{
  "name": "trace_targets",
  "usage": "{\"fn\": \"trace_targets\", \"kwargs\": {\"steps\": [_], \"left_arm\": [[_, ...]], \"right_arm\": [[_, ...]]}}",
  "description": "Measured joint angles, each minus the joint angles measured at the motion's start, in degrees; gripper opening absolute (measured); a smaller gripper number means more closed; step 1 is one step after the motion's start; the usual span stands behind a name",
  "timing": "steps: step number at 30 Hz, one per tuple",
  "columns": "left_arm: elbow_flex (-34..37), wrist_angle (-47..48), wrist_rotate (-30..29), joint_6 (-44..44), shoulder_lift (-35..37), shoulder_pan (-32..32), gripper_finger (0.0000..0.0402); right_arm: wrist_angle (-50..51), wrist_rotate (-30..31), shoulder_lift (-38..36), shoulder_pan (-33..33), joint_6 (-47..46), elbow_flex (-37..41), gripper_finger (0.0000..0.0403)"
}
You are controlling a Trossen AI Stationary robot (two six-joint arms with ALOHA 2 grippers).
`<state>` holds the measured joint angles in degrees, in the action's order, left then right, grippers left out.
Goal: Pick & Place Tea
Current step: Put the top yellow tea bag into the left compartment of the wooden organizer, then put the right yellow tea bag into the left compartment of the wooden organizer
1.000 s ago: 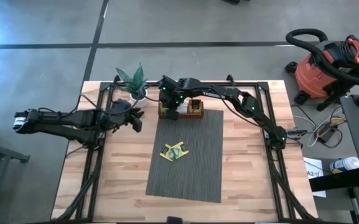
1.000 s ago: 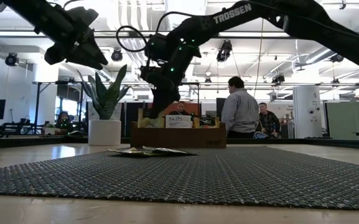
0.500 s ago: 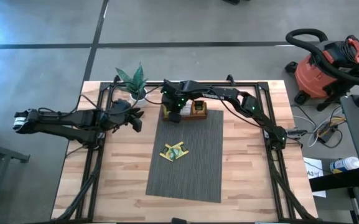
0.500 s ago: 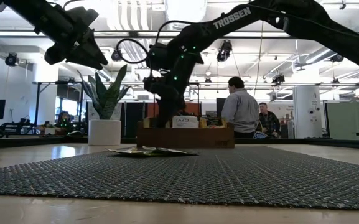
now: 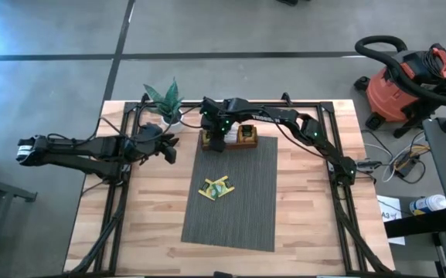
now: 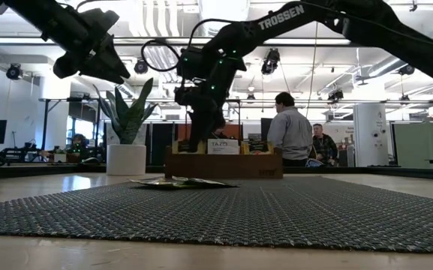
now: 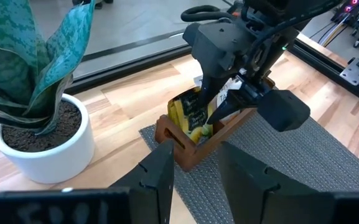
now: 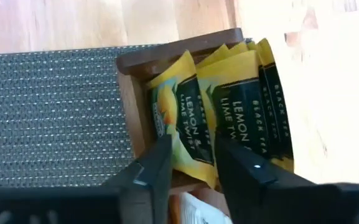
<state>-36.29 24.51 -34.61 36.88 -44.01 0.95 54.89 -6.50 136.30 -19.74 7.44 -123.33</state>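
A brown wooden tray (image 5: 244,139) stands at the grey mat's (image 5: 246,208) far edge, with yellow tea sachets (image 8: 191,118) upright in its left end compartment. My right gripper (image 8: 191,142) points steeply down into that compartment, open. Its fingers stand on either side of the front sachet's top edge, and I cannot tell if they touch it. The left wrist view shows the same gripper (image 7: 213,106) from the side. A few yellow and green sachets (image 5: 216,188) lie flat on the mat's middle. My left gripper (image 5: 170,148) hovers open, left of the tray.
A potted plant (image 5: 165,100) stands at the table's far left, close to my left gripper. A black frame (image 5: 118,201) runs along both table sides. A red shop vacuum (image 5: 408,77) stands on the floor beyond the right edge. People (image 6: 287,135) sit in the room behind.
The wooden tray has slid a little toward the table's right under my right gripper, which has stayed over the tray's left end. The sachets on the mat have not moved.
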Motion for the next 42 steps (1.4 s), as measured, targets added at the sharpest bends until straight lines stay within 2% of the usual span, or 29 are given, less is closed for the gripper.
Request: {"fn": "trace_targets", "kwargs": {"steps": [6, 12, 22, 28, 36, 42], "left_arm": [[0.0, 0.0, 0.02, 1.41, 0.0, 0.02, 0.0119], [0.0, -0.04, 0.87, 2.02, 0.0, 0.04, 0.0119], [0.0, -0.64, 3.98, 4.37, 0.0, 0.04, 0.0119], [0.0, -1.1, 6.41, 6.07, 0.0, -0.48, 0.0119], [0.0, -7.53, 6.79, 6.41, -0.07, -3.92, 0.0119], [0.0, -7.78, 6.77, 6.58, -0.11, -6.32, 0.0119]], "right_arm": [[0.17, 0.06, -2.1, 0.18, 1.68, 0.0, 0.0157], [0.18, 0.05, -4.98, 0.33, 2.06, -0.02, 0.0169], [0.04, 0.0, -9.94, 0.38, 2.98, -0.02, 0.0167], [-0.4, -4.32, -11.84, 0.85, 2.8, -0.1, 0.0162], [-0.3, -4.56, -13.35, 4.17, 3.03, 0.03, 0.0152], [-2.11, -2.67, -16.32, 6.97, 1.92, 0.09, 0.0144]]}}
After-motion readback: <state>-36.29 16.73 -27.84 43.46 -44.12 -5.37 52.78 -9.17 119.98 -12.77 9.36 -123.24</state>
